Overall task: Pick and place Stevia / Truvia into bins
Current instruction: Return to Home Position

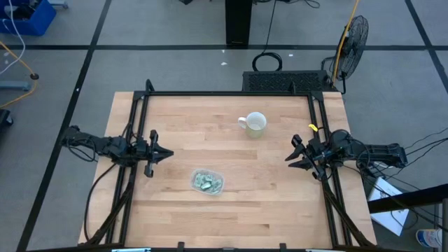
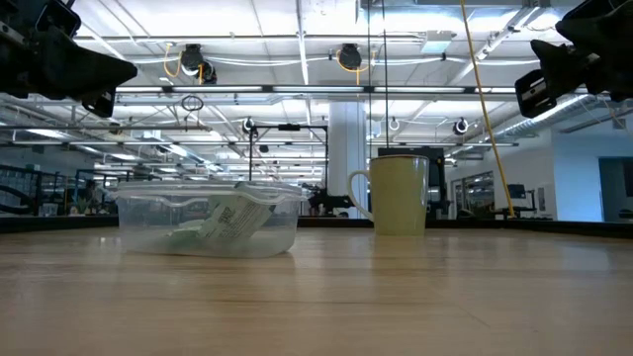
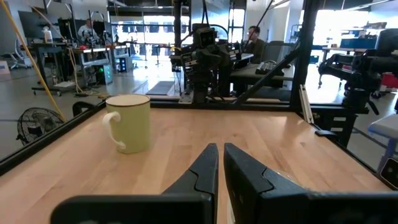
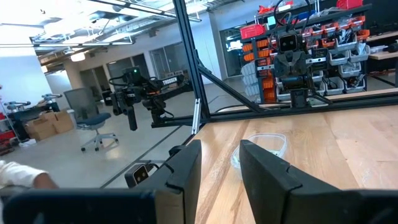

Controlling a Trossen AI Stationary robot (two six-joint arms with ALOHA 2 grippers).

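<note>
Several pale green and white sweetener packets (image 1: pixel 206 183) lie inside the clear plastic container (image 1: pixel 218 175), which stands on the table a little left of its middle, toward the near edge. In the low view the packets (image 2: pixel 232 220) lean against one another inside the container (image 2: pixel 138 220). The container also shows in the right wrist view (image 4: pixel 264 148). My left gripper (image 1: pixel 170 152) hovers shut and empty near the table's left edge, left of the container. My right gripper (image 1: pixel 290 154) hovers open and empty near the right edge.
A pale yellow mug (image 1: pixel 255 124) with a handle stands upright at the far middle of the table; it also shows in the low view (image 2: pixel 400 194) and the left wrist view (image 3: pixel 129 122). Black frame rails (image 1: pixel 231 94) run along the far and side edges.
</note>
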